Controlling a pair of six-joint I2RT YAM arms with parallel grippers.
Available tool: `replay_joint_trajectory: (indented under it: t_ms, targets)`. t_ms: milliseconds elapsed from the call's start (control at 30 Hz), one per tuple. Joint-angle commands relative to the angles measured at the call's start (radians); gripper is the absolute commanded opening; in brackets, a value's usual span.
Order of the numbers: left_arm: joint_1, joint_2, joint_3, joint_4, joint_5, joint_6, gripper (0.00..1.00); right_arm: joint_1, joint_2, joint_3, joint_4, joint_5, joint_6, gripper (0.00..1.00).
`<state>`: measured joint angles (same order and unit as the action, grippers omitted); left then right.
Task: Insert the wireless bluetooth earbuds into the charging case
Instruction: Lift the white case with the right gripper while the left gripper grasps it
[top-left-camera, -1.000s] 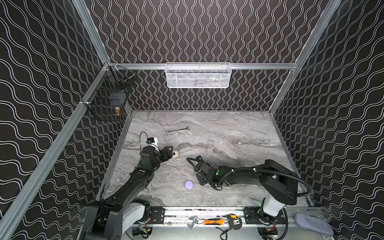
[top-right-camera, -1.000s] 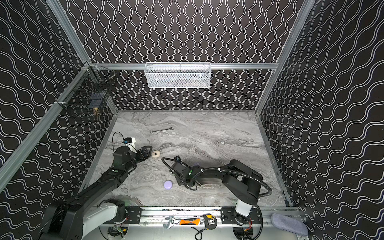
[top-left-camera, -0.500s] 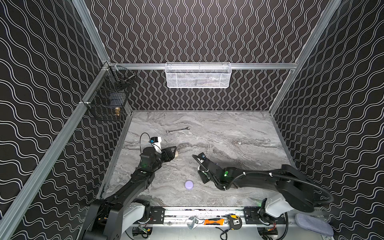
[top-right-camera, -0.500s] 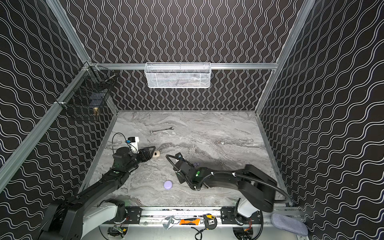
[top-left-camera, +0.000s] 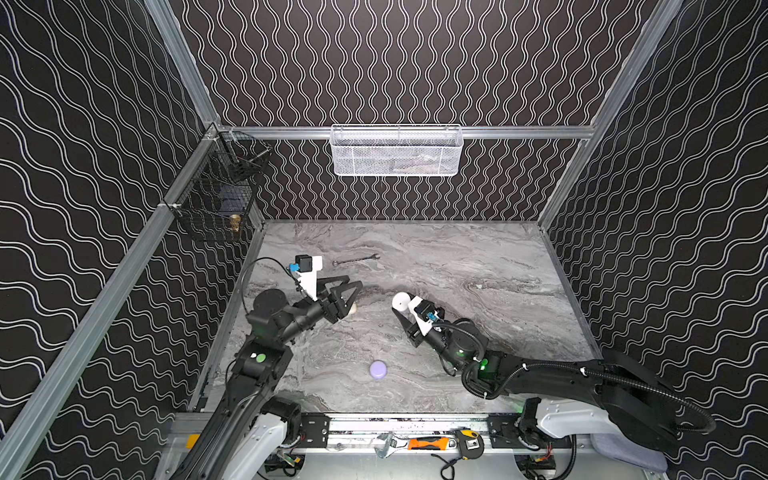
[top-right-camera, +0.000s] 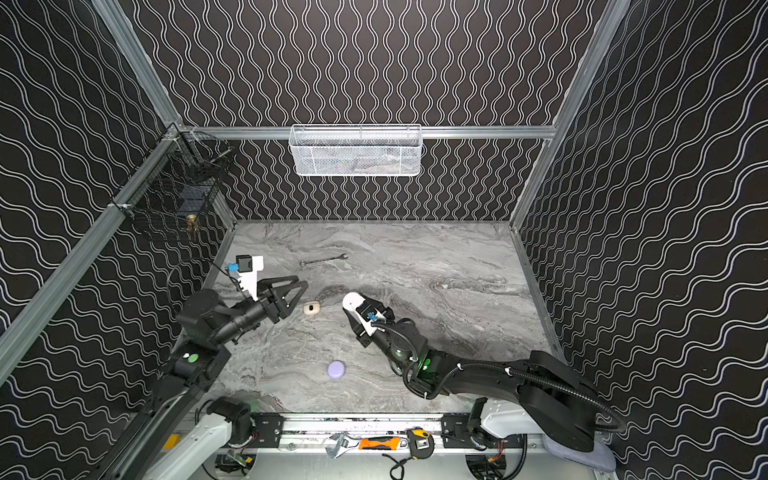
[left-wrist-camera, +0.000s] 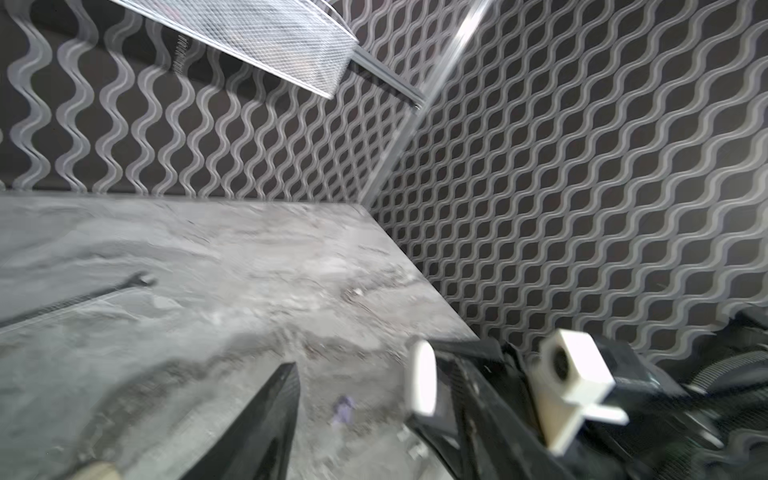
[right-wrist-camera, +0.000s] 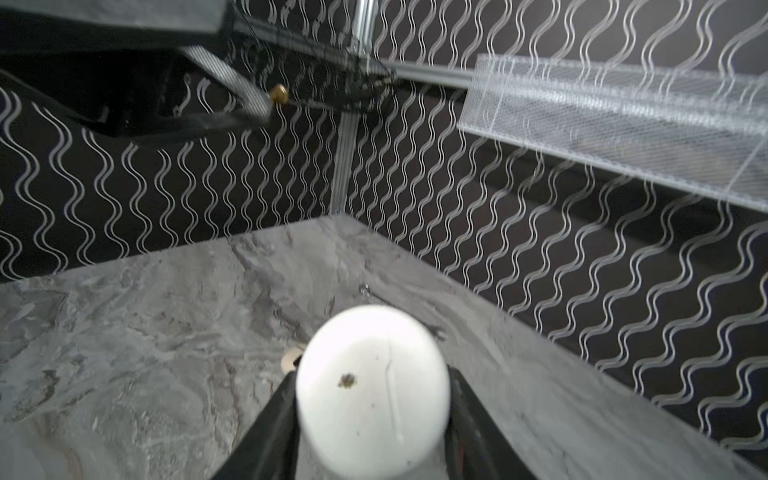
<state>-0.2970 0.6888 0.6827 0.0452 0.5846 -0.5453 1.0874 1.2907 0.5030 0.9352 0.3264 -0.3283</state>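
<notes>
In both top views my right gripper (top-left-camera: 400, 305) (top-right-camera: 352, 306) is shut on a round white charging case (top-left-camera: 401, 300) (top-right-camera: 352, 300), held off the table near the middle. The right wrist view has that case (right-wrist-camera: 370, 390) filling the gap between both fingers. My left gripper (top-left-camera: 347, 291) (top-right-camera: 297, 291) hovers open and empty just beside a cream case (top-left-camera: 352, 308) (top-right-camera: 311, 308) on the table. A closed lavender case (top-left-camera: 377, 369) (top-right-camera: 336, 370) lies nearer the front. A blurred small lavender earbud (left-wrist-camera: 344, 409) lies on the table in the left wrist view.
A wrench (top-left-camera: 355, 260) (top-right-camera: 323, 260) lies behind the left gripper. A white mesh basket (top-left-camera: 395, 150) hangs on the back wall and a black wire basket (top-left-camera: 216, 199) on the left wall. A tiny pale speck (top-left-camera: 479, 286) sits right of centre.
My right gripper has risen and moved away from the front edge with the white case in it. The left gripper has lifted off the cream case and its jaws have narrowed somewhat.
</notes>
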Motion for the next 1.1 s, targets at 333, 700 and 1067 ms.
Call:
replay_joint_trajectory:
  t_ms: [333, 700, 1067]
  targets:
    - [-0.017, -0.042, 0.079, -0.446, 0.169, 0.188, 0.57, 0.008, 0.025, 0.106, 0.009, -0.163, -0.282, 0.22]
    - [-0.031, 0.006, 0.064, -0.242, 0.218, 0.117, 0.51, 0.097, 0.029, 0.157, -0.086, -0.127, -0.335, 0.21]
    - [-0.217, 0.089, 0.086, -0.26, 0.078, 0.157, 0.43, 0.11, 0.07, 0.189, -0.073, -0.053, -0.333, 0.2]
